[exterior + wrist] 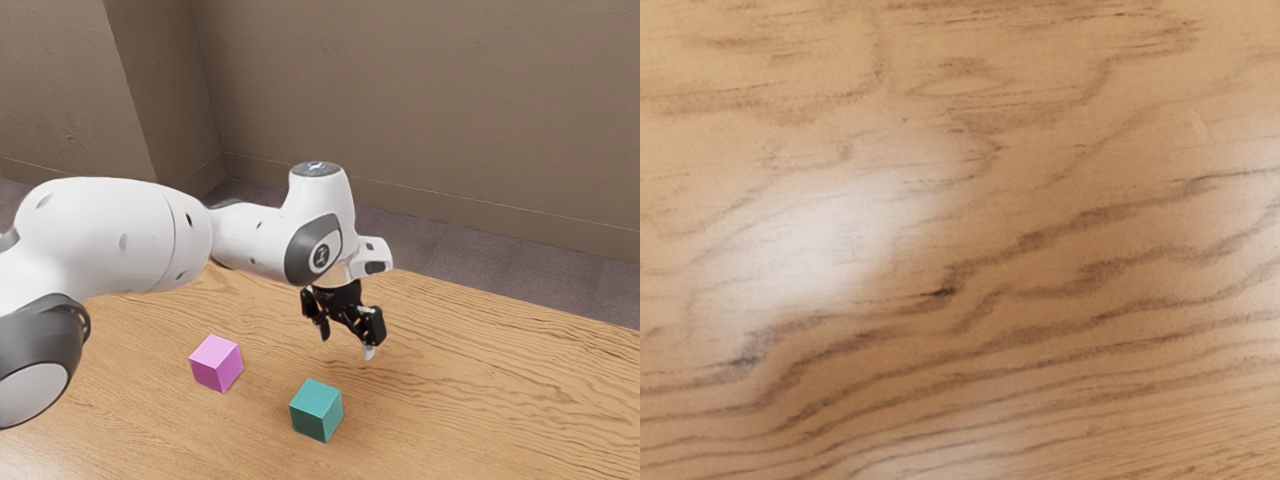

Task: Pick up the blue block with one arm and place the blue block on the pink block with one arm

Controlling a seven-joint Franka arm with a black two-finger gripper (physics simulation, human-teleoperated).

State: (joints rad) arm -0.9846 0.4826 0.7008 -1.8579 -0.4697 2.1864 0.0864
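Note:
The blue-green block [316, 409] rests on the wooden table [500, 380] near its front edge. A pink block [216, 362] lies on the table to the exterior view's left of it, with a gap between the two. My gripper [347, 343] hangs above the table, behind the blue-green block and slightly toward the exterior view's right. Its fingers stand apart and hold nothing, so it is open. The wrist view looks straight down on bare wood grain [1040, 300] with a pale glare patch [820, 250].
My white arm [120, 240] comes in from the exterior view's left, over the table's back left part. Beyond the table's far edge lie grey floor [520, 260] and tan walls [450, 90].

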